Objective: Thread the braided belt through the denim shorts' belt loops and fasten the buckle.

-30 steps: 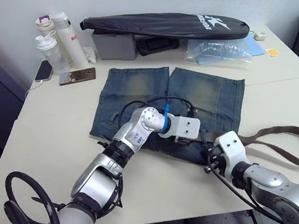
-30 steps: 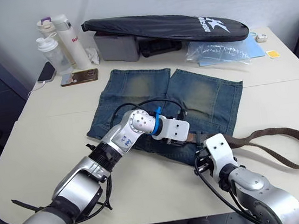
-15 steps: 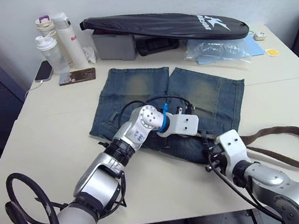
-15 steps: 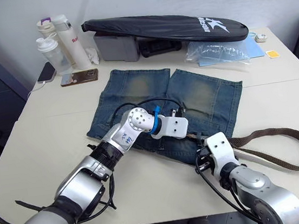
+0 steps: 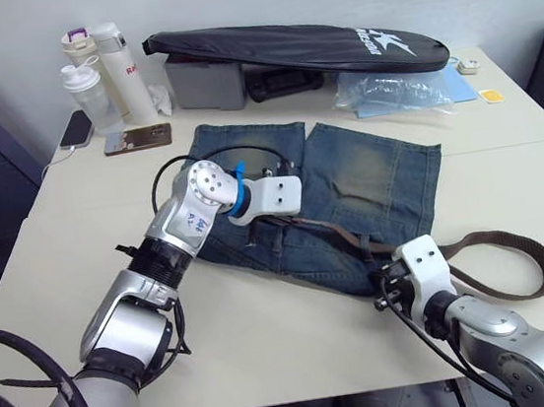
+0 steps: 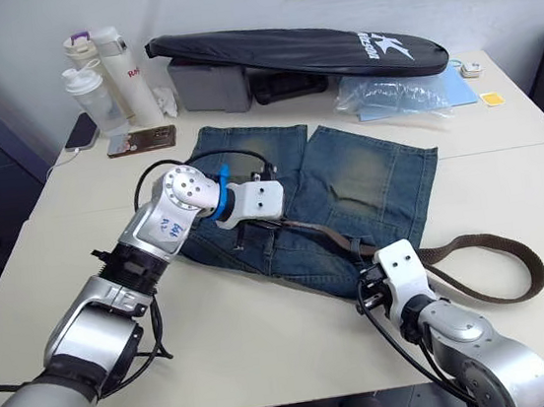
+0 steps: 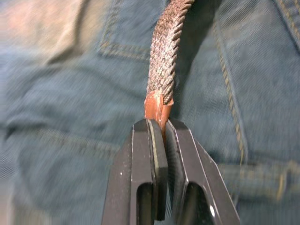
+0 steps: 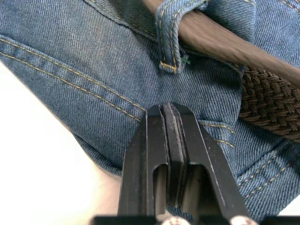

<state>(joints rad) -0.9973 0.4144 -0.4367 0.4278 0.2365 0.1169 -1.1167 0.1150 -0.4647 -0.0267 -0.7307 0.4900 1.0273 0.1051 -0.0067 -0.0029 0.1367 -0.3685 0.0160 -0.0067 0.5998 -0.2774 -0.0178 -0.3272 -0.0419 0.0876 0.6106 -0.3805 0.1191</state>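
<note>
The denim shorts [image 5: 378, 176] lie flat mid-table, waistband toward me. The braided belt [image 5: 516, 253] curves in a loop on the table at the right, passes under a belt loop [image 8: 169, 35] and runs left along the waistband. My left gripper [image 7: 161, 129] is shut on the belt's reddish leather tip [image 7: 158, 104], over the shorts' left half [image 5: 286, 214]. My right gripper [image 8: 168, 110] is shut on the denim at the near right waistband corner [image 5: 385, 274]. I cannot make out the buckle.
Along the back edge stand a long black zipped bag [image 5: 293, 47], a grey box [image 5: 205, 81], bottles [image 5: 102, 75] and a crumpled plastic bag [image 5: 392, 89]. A phone [image 5: 138, 138] lies back left. Bare tabletop [image 5: 79, 247] stretches to the shorts' left and along the near edge.
My left gripper has swung left and away from me with the belt tip, drawing the belt along the waistband. The belt's loop at the right has shrunk. The right gripper has stayed put.
</note>
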